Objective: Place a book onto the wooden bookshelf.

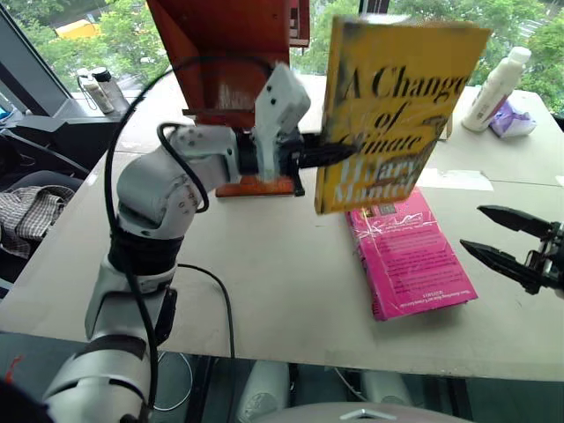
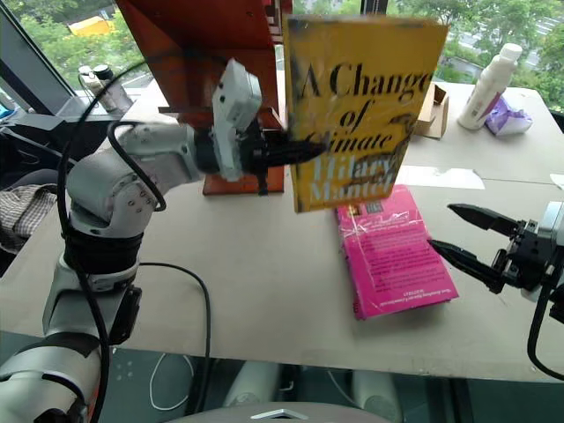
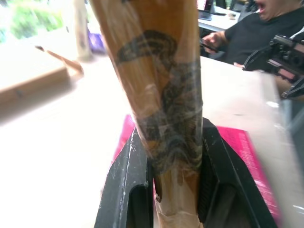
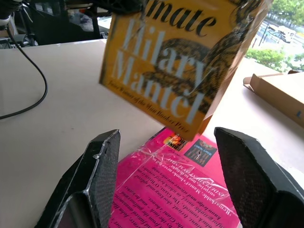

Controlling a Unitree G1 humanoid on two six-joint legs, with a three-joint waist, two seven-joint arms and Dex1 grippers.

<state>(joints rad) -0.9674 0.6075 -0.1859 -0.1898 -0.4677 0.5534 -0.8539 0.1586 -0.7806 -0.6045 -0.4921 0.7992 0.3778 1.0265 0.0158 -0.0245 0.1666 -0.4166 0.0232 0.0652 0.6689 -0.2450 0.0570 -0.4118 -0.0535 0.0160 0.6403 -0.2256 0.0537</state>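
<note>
The yellow book [image 1: 397, 88] titled "A Change of Climate" hangs upright in the air with its cover facing me. My left gripper [image 1: 339, 152] is shut on its left edge, one finger [image 3: 128, 175] on either side of the book [image 3: 161, 95]. Behind the arm at the back of the table rises the reddish-brown wooden bookshelf [image 1: 229, 44]. My right gripper [image 1: 473, 229] stands open and empty at the right, well above the table. From its wrist the held book [image 4: 175, 61] hangs ahead, above its open fingers [image 4: 102, 166].
A magenta-pink book [image 1: 410, 256] lies flat on the table under the yellow one. A white bottle [image 1: 495, 88] and a purple wrapper [image 1: 511, 119] stand at the back right, beside a tan cardboard box [image 2: 432, 110]. A person [image 3: 266, 28] sits beyond the table.
</note>
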